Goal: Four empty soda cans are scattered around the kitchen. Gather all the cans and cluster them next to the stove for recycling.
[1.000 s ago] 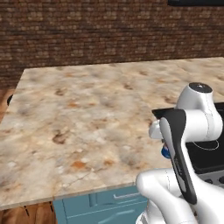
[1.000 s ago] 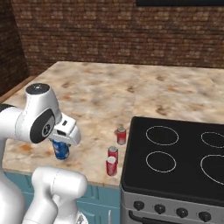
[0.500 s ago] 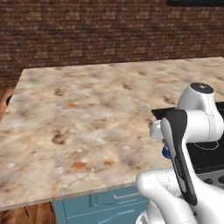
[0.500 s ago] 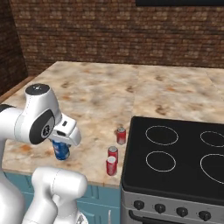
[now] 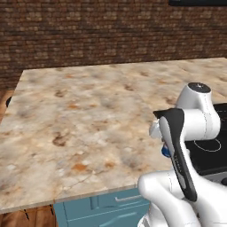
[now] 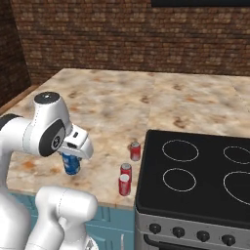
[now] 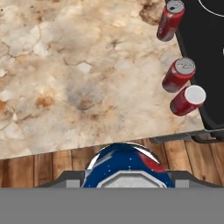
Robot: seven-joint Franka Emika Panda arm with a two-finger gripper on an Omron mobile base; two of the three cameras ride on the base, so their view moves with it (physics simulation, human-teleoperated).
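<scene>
Inspector: Right base view, findings on change. Against the pictures half a second and a full second back, the end effector point(image 6: 73, 157) and the blue soda can point(image 6: 71, 164) under it sit slightly further right over the front part of the bench point(image 6: 112, 105), left of the stove point(image 6: 195, 171). A little travel is evident. I judge the carry to be only creeping.

Clerk: Is the can gripped?

Inspector: In the hand view the blue can's top point(image 7: 126, 168) sits hard against the camera between the fingers, so I record the end effector as clamped on the blue soda can. Whether the can's base rests on the bench or hangs clear, I cannot tell.

Clerk: And the others?

Inspector: Three red soda cans stand in a loose row just beside the stove's left edge: the rear red can point(image 6: 135, 151), the middle red can point(image 6: 126, 172) and the front red can point(image 6: 124, 185). The blue one is well apart from them. By my judgement it is the last to be delivered.

Clerk: Anything obscured?

Inspector: The left base view gives only a blue sliver point(image 5: 166, 151) behind the arm. The fingertips themselves are masked by the can in the hand view.
</scene>
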